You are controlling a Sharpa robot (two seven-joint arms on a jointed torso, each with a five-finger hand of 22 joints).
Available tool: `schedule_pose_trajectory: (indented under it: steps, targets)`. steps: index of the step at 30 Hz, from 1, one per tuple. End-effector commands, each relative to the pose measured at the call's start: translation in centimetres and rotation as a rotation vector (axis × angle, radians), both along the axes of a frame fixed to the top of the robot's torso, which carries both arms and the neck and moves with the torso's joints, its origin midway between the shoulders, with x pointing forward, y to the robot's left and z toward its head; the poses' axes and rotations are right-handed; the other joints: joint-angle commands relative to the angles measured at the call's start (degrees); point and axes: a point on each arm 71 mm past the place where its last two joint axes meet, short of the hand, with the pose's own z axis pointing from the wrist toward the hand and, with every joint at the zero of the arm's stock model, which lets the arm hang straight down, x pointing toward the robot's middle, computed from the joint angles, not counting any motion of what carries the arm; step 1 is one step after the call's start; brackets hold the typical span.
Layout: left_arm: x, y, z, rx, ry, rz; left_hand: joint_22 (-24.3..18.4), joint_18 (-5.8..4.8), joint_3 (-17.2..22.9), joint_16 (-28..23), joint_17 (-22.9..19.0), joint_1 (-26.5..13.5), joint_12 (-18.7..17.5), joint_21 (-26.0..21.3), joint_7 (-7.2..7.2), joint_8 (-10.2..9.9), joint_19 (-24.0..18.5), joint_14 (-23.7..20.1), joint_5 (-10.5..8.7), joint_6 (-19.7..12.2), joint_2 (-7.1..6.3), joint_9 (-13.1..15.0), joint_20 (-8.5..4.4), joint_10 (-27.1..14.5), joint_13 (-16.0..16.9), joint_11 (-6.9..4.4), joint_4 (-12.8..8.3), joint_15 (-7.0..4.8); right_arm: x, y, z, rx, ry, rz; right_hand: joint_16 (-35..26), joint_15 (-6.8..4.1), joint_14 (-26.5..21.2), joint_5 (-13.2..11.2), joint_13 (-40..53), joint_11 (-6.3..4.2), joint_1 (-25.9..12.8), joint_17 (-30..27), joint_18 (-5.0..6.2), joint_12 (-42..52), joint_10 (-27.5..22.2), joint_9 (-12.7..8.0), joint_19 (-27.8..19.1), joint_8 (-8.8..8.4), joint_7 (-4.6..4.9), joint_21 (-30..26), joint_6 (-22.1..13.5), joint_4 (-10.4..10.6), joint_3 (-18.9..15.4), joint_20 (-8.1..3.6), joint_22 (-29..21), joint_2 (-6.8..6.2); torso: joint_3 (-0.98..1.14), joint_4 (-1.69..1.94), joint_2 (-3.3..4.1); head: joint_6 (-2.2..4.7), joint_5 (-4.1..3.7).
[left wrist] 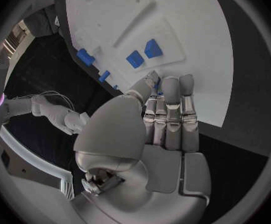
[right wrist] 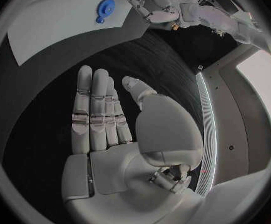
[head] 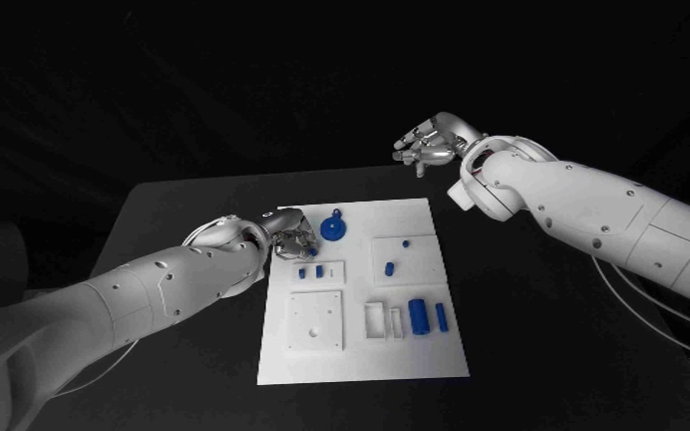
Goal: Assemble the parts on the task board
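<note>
The white task board (head: pixel 360 351) lies in the middle of the black table. My left hand (head: pixel 292 231) hangs over its far-left corner area, fingers pointing down, and pinches a small blue part (left wrist: pixel 155 86) between thumb and fingertips just above the board (left wrist: pixel 197 45). A round blue part with a tab (head: pixel 334 227) lies right beside that hand. Two small blue blocks (head: pixel 309 272) sit in a recess below it. My right hand (head: pixel 432 142) is raised beyond the board's far right corner, its fingers (right wrist: pixel 95 109) straight and holding nothing.
More blue parts stand on the board: a peg (head: pixel 406 243), a short piece (head: pixel 388 269) and two cylinders (head: pixel 419 316) near the right side. A square white recess plate (head: pixel 315 319) is at the lower left. Black table surrounds the board.
</note>
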Motion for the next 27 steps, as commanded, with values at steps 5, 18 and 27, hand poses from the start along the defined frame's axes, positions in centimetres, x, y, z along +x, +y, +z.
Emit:
schedule_pose_trajectory:
  steps: [5, 18, 27]
  targets:
    - [-0.1, -0.2, -0.3, 0.004, 0.016, -0.012, 1.19, 0.88, 0.23, -0.29, -0.17, -0.21, 0.21, 0.09, 0.12, 0.11, -0.27, 0.03, -0.12, 0.33, 0.31, 0.04, 0.17, -0.18, 0.08, 0.04, -0.14, 0.25, 0.0, 0.2, 0.0, -0.003, 0.004, 0.016, -0.22, -0.09, 0.43, 0.13, 0.03, -0.01, -0.01, 0.08, 0.13, 0.28, 0.30, -0.07, 0.48, -0.05, 0.09, 0.39, 0.43, -0.33, -0.01, -0.11, 0.03, 0.14, 0.10, -0.07, 0.01, -0.07, 0.05]
    - [-0.4, -0.1, -1.4, 0.087, 0.067, -0.022, 1.21, 0.78, 0.09, -0.25, -0.14, -0.06, 0.23, 0.09, 0.10, 0.11, -0.68, -0.33, -0.40, 0.52, 0.50, 0.05, 0.21, -0.07, 0.09, 0.02, -0.22, 0.29, 0.0, 0.2, 0.0, -0.003, 0.004, 0.016, -0.22, -0.09, 0.43, 0.13, 0.03, -0.01, -0.01, 0.08, 0.13, 0.28, 0.30, -0.07, 0.48, -0.05, 0.09, 0.39, 0.43, -0.33, -0.01, -0.11, 0.03, 0.14, 0.06, -0.08, 0.04, -0.10, 0.01]
    - [-0.4, 0.1, -1.4, 0.084, 0.066, -0.014, 1.21, 0.81, 0.16, -0.24, -0.19, -0.07, 0.21, 0.16, 0.54, 0.01, -0.79, -0.50, -0.55, -1.79, 0.40, -0.20, 0.30, -0.41, 0.08, 0.25, -0.38, 0.43, 0.0, 0.2, 0.0, -0.004, 0.003, 0.014, -0.33, -0.07, 0.41, 0.13, 0.02, 0.01, -0.13, 0.14, 0.12, 0.26, 0.24, -0.10, 0.47, -0.05, 0.11, 0.33, 0.39, -0.37, -0.06, -0.10, 0.03, 0.18, 0.05, -0.09, -0.01, -0.38, -0.09]
